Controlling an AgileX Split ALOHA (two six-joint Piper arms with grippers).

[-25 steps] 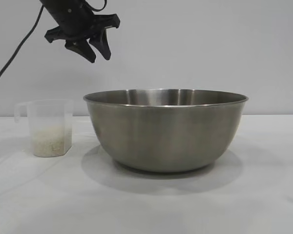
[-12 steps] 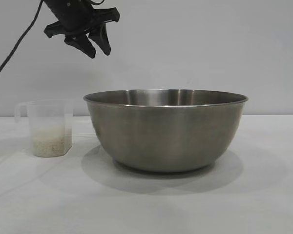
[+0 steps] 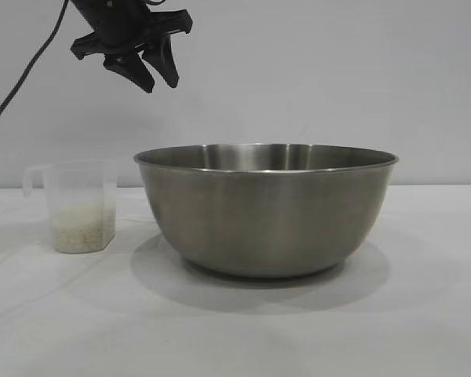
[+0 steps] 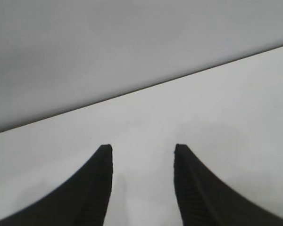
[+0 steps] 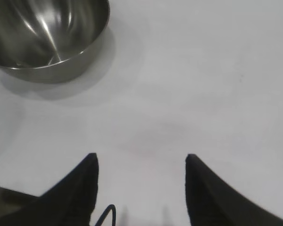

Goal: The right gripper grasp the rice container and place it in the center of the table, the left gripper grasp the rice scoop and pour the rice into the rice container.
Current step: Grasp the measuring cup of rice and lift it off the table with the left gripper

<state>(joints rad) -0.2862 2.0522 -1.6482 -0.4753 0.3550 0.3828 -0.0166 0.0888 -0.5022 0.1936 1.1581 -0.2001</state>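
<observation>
The rice container point(image 3: 267, 212), a large steel bowl, stands on the table point(image 3: 235, 334) at its middle; it also shows in the right wrist view point(image 5: 42, 33), and the part of its inside seen there holds no rice. The rice scoop point(image 3: 80, 206), a translucent cup, stands upright left of the bowl, with rice point(image 3: 82, 229) in its lower part. My left gripper point(image 3: 161, 85) hangs high above the gap between scoop and bowl, open and empty point(image 4: 142, 148). My right gripper point(image 5: 140, 157) is open and empty over bare cloth, away from the bowl, and is out of the exterior view.
A plain grey wall point(image 3: 337, 71) stands behind the table. White cloth stretches to the right of the bowl point(image 3: 439, 267) and in front of it. A black cable point(image 3: 23, 78) trails down from the left arm.
My left gripper has risen a little, still open. The bowl and the scoop have not moved.
</observation>
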